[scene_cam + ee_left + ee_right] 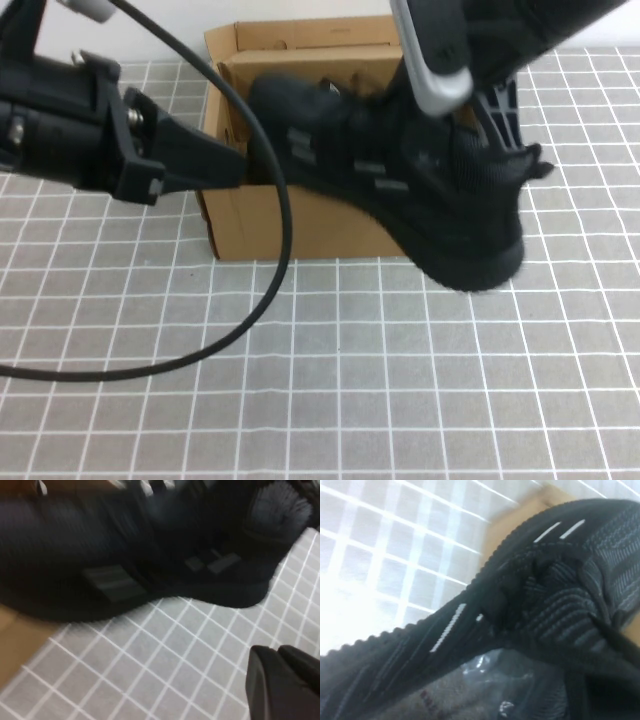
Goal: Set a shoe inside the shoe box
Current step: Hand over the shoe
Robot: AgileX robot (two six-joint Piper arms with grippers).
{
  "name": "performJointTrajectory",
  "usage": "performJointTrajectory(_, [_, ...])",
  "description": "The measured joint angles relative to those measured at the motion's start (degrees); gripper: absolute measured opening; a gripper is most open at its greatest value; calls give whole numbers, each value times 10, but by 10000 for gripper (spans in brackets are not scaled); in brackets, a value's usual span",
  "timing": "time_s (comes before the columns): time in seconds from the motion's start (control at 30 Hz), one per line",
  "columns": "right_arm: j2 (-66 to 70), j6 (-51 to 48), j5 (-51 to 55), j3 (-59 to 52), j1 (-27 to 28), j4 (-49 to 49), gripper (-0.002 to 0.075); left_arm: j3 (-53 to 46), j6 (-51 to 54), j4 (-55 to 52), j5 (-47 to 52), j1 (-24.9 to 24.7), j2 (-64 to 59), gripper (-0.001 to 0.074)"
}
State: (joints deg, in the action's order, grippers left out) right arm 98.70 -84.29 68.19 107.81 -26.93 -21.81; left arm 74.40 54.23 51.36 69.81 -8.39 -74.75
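From my remote station, the shoe [400,190] hangs in the air across the near wall of the shoe box [280,225], one end over the box's open top and the other end jutting past the near right corner, lower and closer to the camera. The box stands at the far middle of the grid-patterned surface [350,380], flaps upright.

My left claw [235,165] reaches in from the left at the level of the box's near left edge, its tip right at the shoe's end. The high view hides the fingers against the black knit, but it is shut and not gripping, merely beside the shoe. In the left wrist view two dark fingers [285,685], shut together, show above the gridded surface, apart from the shoe's ribbed sole [150,575].

My right claw [470,120] comes down from the far right onto the shoe's upper, at the shoe's right end over the box's right side. Its fingers are buried behind the arm and the shoe, but they are clamped. The right wrist view is filled with black knit, white side dashes [447,627] and a strip of cardboard.

A black cable [200,355] loops across the near left of the surface.
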Motion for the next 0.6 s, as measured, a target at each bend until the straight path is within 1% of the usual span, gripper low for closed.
performJointTrajectory(0.07, [0, -34, 27, 0, 0, -14, -6, 13, 7, -10, 2, 0, 0, -1])
performJointTrajectory(0.27, [1, -44, 45, 0, 0, -18, -6, 48, 24, -20, 8, 0, -14, -1])
performJointTrajectory(0.5, [1, -60, 43, 0, 0, -18, -6, 117, 31, -20, 11, 0, -111, -1])
performJointTrajectory(0.6, [1, -61, 43, 0, 0, -18, -6, 145, 64, -20, 6, 0, -145, -1])
